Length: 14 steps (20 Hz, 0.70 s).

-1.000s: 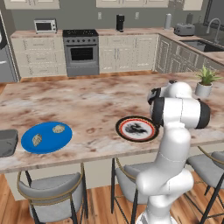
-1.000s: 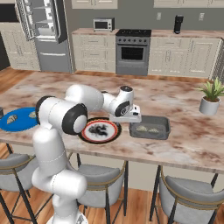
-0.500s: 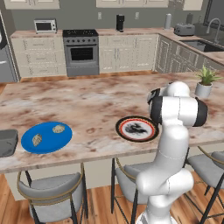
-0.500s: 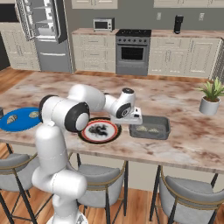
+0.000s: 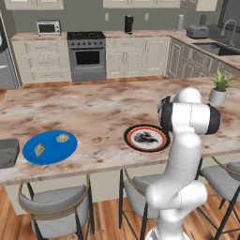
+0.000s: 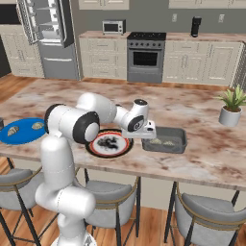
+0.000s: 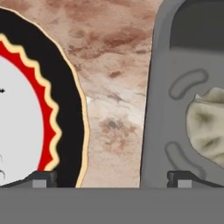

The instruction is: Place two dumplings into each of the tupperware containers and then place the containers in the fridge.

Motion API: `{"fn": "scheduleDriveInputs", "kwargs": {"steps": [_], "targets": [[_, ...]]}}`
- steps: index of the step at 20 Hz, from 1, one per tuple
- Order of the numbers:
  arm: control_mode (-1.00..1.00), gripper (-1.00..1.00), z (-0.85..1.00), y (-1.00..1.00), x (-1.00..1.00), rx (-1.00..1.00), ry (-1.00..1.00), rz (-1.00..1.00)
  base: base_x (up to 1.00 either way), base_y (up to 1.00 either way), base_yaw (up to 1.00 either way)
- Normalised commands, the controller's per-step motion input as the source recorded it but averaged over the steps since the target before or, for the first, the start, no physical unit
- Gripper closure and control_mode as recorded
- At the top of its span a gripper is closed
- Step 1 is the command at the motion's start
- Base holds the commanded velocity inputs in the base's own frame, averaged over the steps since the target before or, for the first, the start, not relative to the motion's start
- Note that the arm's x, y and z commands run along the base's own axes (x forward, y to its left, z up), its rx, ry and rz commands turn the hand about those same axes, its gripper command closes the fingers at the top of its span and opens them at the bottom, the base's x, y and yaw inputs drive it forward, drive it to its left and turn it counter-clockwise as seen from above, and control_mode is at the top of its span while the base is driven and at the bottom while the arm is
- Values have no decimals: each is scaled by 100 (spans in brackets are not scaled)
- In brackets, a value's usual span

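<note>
A dark grey tupperware container (image 6: pixel 166 139) lies flat on the marble island counter (image 6: pixel 192 115), near the front edge, its long axis running along that edge. Two pale dumplings (image 6: pixel 162 141) lie side by side inside it, their lengths along the tub's long axis; in the hand view one of them (image 7: pixel 209 124) sits on the tub floor against the picture's right edge. Just beside the tub's left end hangs the gripper (image 6: pixel 146 131), its jaws spread wide and holding nothing, one dark fingertip (image 7: pixel 41 178) over the black-and-red-rimmed plate (image 6: pixel 110 144) and the other over the tub's rim, with bare counter between them. That plate lies close to the tub's left end, apart from it. Well away toward the counter's left end a round blue plate (image 5: pixel 49 146) carries two more dumplings (image 5: pixel 62 138), apart from each other, and the second container (image 5: pixel 8 152) lies just beyond it at the counter's left edge. A potted plant (image 6: pixel 232 106) stands toward the right end of the counter. The fridge (image 6: pixel 50 36) stands in the far left corner with its door open.
</note>
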Motion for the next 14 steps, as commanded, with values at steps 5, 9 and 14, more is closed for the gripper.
{"fn": "scheduleDriveInputs", "kwargs": {"steps": [5, 9, 14], "targets": [[-100, -100, -15, 0, 4, 0, 1, 0, 0, 0, 0], [-100, -100, -9, 0, 5, 0, 0, 0, 0, 0, 0], [-100, 100, -4, 0, 3, 0, 0, 0, 0, 0, 0]]}}
